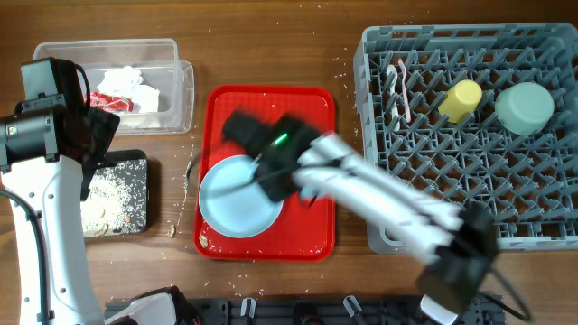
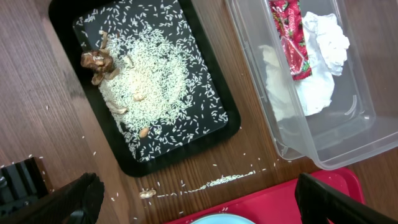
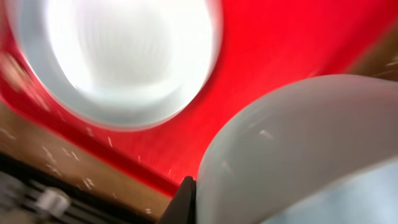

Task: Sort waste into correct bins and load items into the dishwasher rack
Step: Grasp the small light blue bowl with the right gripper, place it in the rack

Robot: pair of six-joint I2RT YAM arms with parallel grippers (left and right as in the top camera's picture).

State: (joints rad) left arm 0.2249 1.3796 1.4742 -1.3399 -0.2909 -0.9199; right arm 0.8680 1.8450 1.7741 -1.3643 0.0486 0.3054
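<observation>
My right fingers (image 1: pixel 262 167) hang over the red tray (image 1: pixel 217 104), above the 1 o'clock edge of the plate (image 1: pixel 230 206). The wrist view is blurred. A pale round wall, probably the bowl (image 3: pixel 298 149), fills its lower right, hard against one dark finger. I grip it.

The rack (image 1: pixel 542 199) lies at 3 o'clock from these fingers, well apart, and my right arm is the nearer one. The rack holds the cup (image 1: pixel 463 97), saucer-bowl (image 1: pixel 525 106) and spoon (image 1: pixel 397 86) along its 12 o'clock side.

My left fingers (image 2: pixel 198 190) are spread wide and empty. In their view the black tray (image 2: pixel 231 118) of crumbs (image 2: pixel 155 81) sits at 11 o'clock. The tub (image 2: pixel 348 143), with napkin (image 2: pixel 323 43) and wrapper (image 2: pixel 292 37), sits at 1 o'clock. The wrapper's print is unreadable, and no other writing shows.
</observation>
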